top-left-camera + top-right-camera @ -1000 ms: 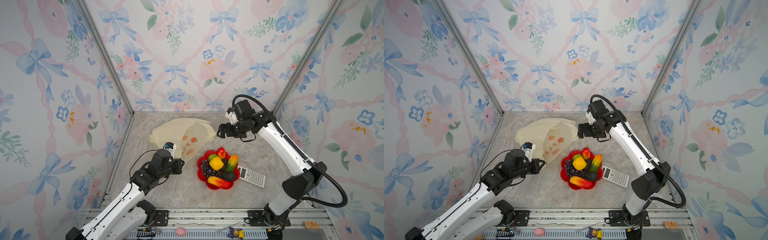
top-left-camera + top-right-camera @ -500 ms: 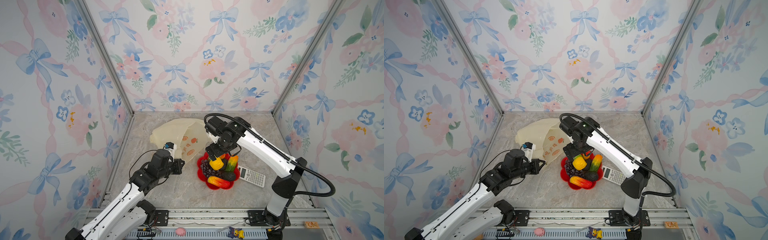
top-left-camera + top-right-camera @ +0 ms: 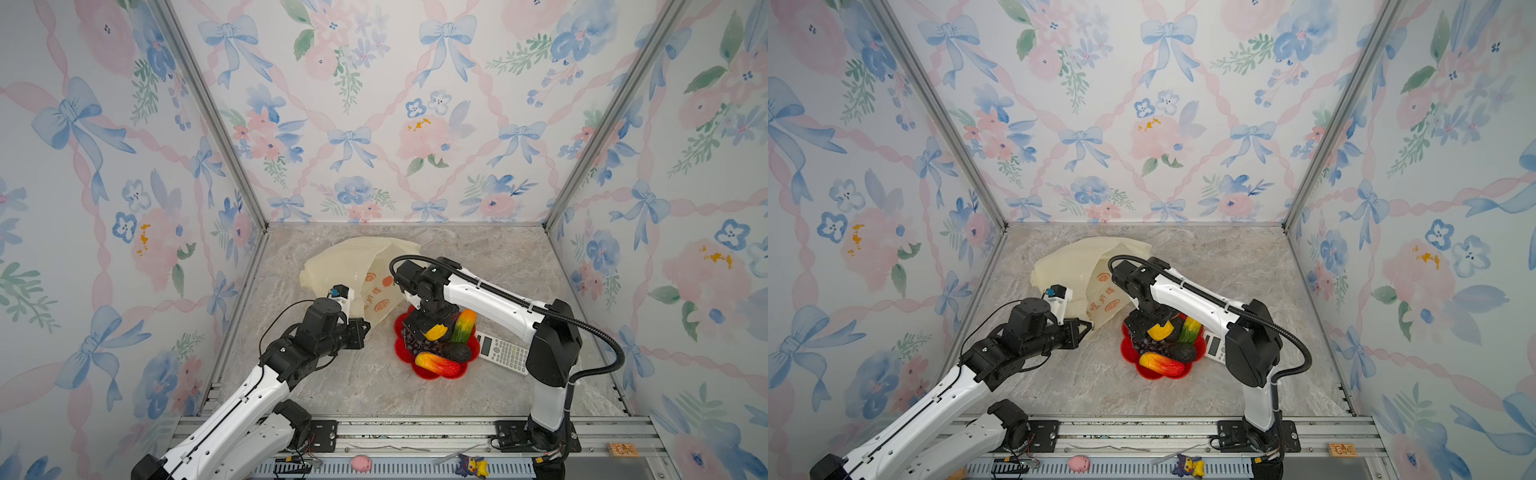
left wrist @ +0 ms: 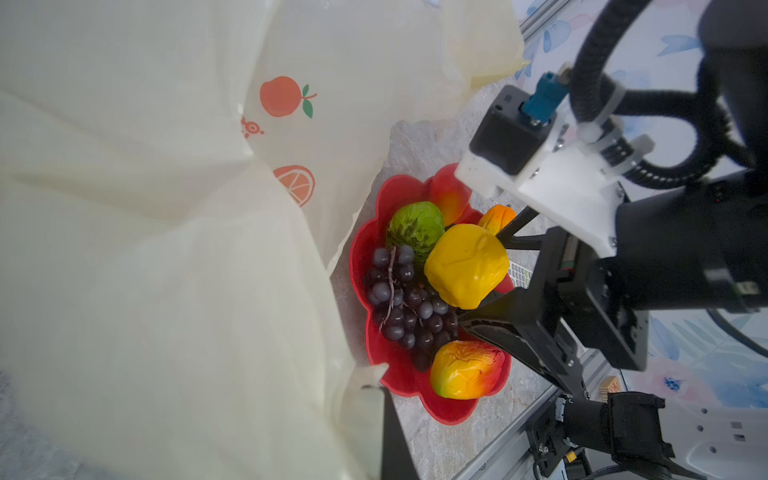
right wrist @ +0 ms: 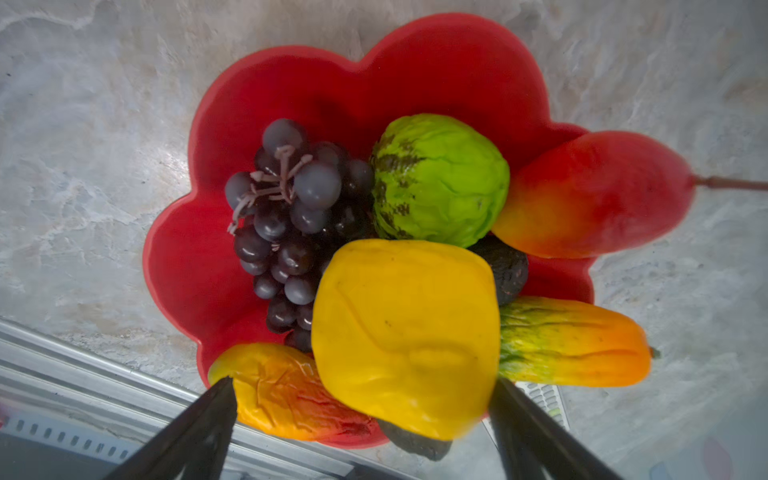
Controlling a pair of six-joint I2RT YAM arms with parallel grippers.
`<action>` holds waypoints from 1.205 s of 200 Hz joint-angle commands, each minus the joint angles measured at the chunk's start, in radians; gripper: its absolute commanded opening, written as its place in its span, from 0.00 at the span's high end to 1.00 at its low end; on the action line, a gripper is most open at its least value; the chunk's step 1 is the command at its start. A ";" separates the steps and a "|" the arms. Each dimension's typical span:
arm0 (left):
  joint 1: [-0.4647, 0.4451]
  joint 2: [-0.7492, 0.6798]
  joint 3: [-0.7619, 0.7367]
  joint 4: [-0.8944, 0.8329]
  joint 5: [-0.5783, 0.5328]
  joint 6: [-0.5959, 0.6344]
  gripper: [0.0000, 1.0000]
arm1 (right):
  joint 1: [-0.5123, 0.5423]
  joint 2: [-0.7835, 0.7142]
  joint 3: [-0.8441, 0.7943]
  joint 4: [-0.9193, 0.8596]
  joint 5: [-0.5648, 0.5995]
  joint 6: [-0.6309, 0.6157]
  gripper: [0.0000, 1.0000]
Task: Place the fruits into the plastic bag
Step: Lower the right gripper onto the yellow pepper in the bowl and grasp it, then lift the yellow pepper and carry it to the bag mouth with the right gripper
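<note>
Fruits (image 3: 436, 365) sit heaped in the red flower-shaped dish (image 5: 415, 62), none bagged yet. The right gripper (image 5: 361, 380), a second ago high at the dish's one o'clock, has swung down and now straddles the yellow lumpy fruit (image 5: 405, 336) with its jaws wide, gripping nothing; a pick looks imminent. The plastic bag (image 3: 353, 266), thin, crinkly and translucent, lies at the dish's ten o'clock, its edge pinched in the closed left gripper (image 3: 362, 328), unmoved. A glossy grape bunch (image 5: 291, 224), wrinkled green ball (image 5: 440, 178) and mangoes (image 5: 573, 340) crowd round; a calculator (image 3: 503, 355) lies at four o'clock.
</note>
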 commanded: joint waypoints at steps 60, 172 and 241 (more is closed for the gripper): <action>-0.008 0.015 0.000 -0.001 0.003 0.011 1.00 | -0.026 0.063 -0.032 0.014 0.030 0.005 0.06; -0.009 -0.004 -0.018 0.000 0.006 0.003 1.00 | -0.028 0.039 0.005 -0.027 0.051 0.007 0.43; -0.008 -0.046 -0.051 -0.002 0.018 0.002 1.00 | -0.073 -0.112 0.026 -0.037 -0.131 0.143 0.45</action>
